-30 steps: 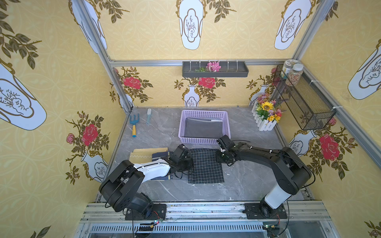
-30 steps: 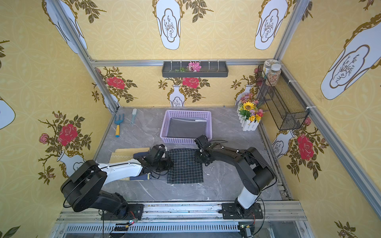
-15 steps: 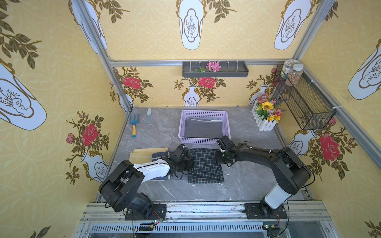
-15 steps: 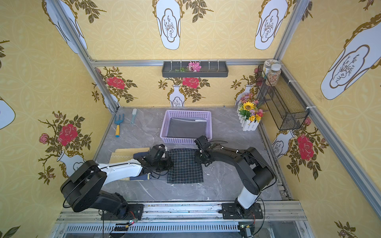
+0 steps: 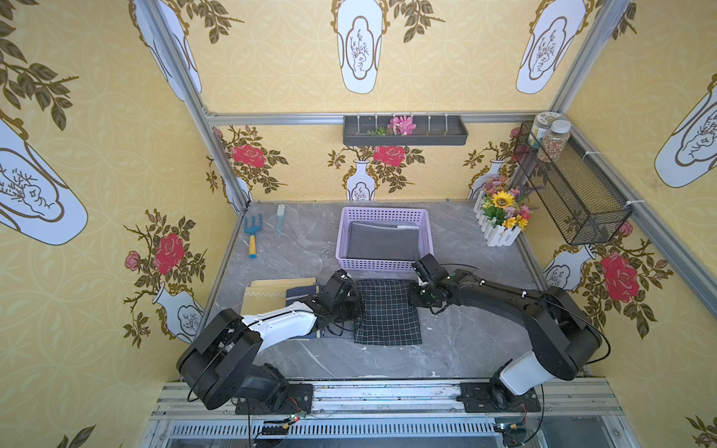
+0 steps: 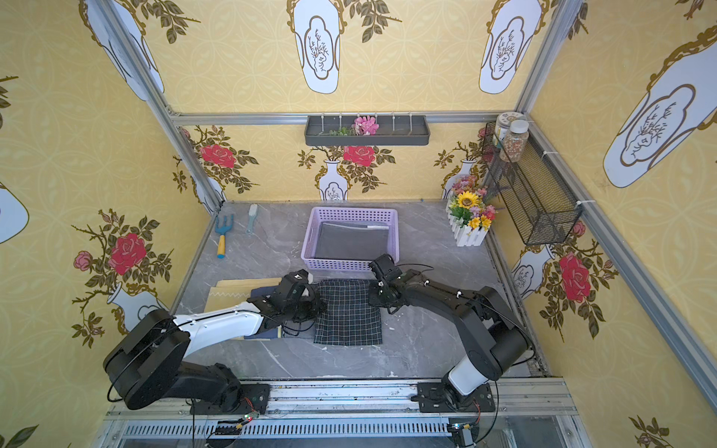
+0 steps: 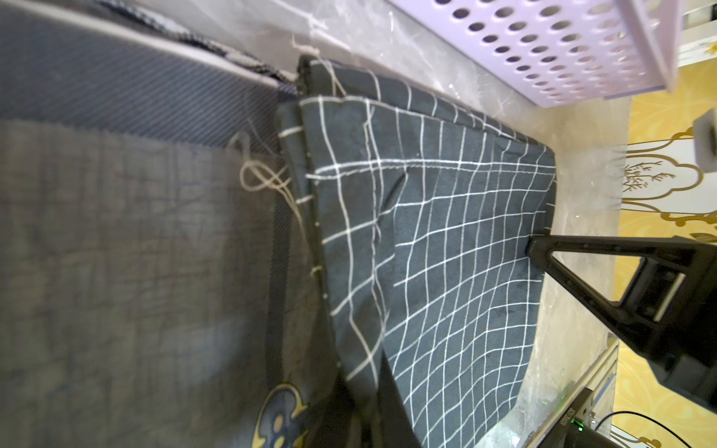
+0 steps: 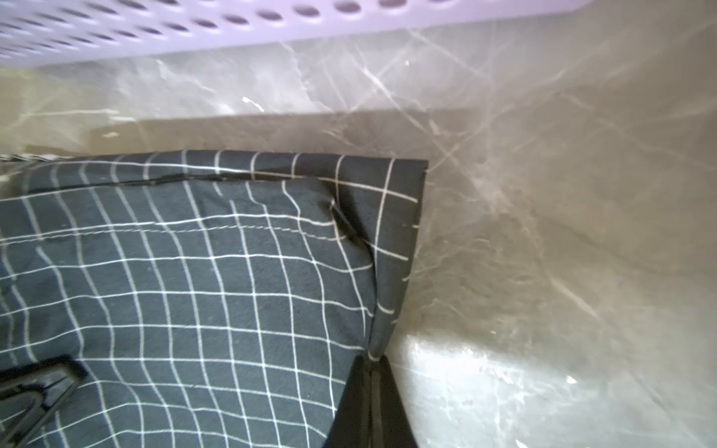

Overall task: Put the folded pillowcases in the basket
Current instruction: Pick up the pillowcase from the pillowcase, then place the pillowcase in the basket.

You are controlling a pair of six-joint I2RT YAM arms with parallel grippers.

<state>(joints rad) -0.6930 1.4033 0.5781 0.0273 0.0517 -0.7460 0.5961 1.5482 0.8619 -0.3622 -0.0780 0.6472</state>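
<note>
The folded pillowcase (image 5: 388,314) (image 6: 347,314), dark with a white grid, lies flat on the grey marble table just in front of the basket (image 5: 382,265) (image 6: 337,265). The lilac perforated basket holds a folded grey cloth (image 5: 382,242). My left gripper (image 5: 359,302) (image 7: 364,393) is shut on the pillowcase's left edge (image 7: 426,240). On the opposite side, my right gripper (image 5: 414,296) (image 8: 374,360) is shut on its right edge (image 8: 232,279), near the corner closest to the basket. The cloth rests on the table between them.
A stack of folded yellow and navy cloths (image 5: 271,294) lies under my left arm. A garden fork (image 5: 252,232) and a brush (image 5: 280,217) lie at the back left. A flower box (image 5: 500,221) stands at the back right under a wire wall basket (image 5: 574,186).
The right gripper's jaws have closed onto the pillowcase's right edge. The left gripper has tightened slightly. Both arms have shifted slightly, but the pillowcase has hardly moved.
</note>
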